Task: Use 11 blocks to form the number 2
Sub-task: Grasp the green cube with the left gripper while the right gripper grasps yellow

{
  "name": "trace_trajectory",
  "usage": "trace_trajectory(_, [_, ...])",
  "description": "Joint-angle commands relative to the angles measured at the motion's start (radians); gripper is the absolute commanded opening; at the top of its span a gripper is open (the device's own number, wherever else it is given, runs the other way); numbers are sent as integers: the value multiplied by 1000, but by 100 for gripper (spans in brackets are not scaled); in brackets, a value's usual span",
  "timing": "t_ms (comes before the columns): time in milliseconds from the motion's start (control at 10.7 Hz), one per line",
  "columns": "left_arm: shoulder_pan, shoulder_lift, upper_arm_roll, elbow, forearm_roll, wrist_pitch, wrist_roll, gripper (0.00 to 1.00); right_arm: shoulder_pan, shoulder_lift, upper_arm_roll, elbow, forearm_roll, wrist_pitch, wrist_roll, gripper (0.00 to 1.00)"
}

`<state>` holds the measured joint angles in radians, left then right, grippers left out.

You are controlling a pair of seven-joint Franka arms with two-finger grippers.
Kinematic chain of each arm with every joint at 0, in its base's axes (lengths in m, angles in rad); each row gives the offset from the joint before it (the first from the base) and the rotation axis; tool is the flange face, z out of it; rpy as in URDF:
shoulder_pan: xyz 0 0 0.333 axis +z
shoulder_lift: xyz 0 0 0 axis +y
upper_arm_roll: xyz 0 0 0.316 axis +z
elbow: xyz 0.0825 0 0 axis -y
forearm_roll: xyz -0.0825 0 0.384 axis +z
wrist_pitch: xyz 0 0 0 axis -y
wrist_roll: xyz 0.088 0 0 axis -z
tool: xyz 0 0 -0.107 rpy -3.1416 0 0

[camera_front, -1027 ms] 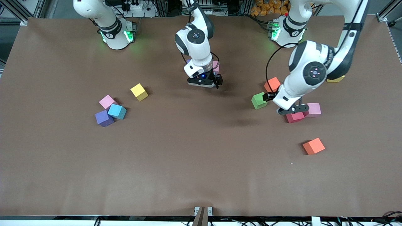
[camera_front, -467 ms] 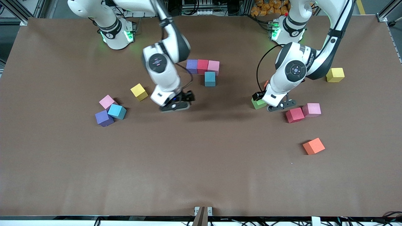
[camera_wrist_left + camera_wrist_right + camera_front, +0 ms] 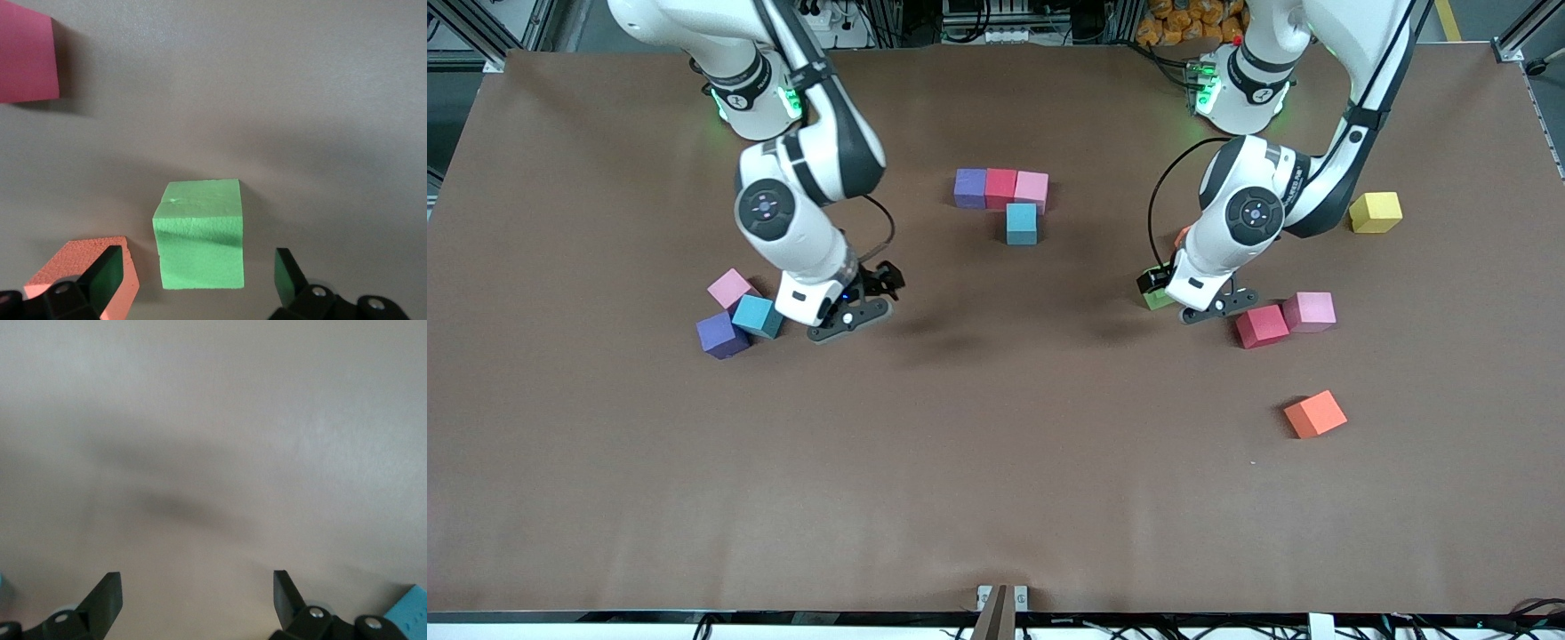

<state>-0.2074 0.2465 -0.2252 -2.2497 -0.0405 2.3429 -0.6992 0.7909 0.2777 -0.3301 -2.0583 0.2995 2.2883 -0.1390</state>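
A row of purple (image 3: 969, 188), red (image 3: 1000, 188) and pink (image 3: 1032, 188) blocks lies mid-table, with a teal-blue block (image 3: 1021, 223) touching the pink one on the side nearer the camera. My left gripper (image 3: 1209, 305) is open and low over the green block (image 3: 1154, 299). In the left wrist view the green block (image 3: 200, 233) lies between the open fingers of the left gripper (image 3: 197, 261), and an orange block (image 3: 80, 277) sits by one finger. My right gripper (image 3: 850, 311) is open and empty over bare table beside a blue block (image 3: 758, 316). It shows in the right wrist view (image 3: 195, 583).
Pink (image 3: 731, 287) and purple (image 3: 721, 335) blocks touch the blue one. Red (image 3: 1261, 325) and pink (image 3: 1309, 311) blocks lie beside the left gripper. An orange block (image 3: 1315, 413) lies nearer the camera, and a yellow block (image 3: 1375, 212) toward the left arm's end.
My right gripper left the teal-blue block by the row and swung toward the blue, pink and purple cluster, now covering a yellow block. My left gripper moved from the red block to over the green one.
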Motion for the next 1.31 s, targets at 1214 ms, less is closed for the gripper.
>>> trace_trajectory(1214, [-7, 157, -3, 51, -16, 56, -20, 74, -36, -98, -23, -410, -92, 164, -223, 100])
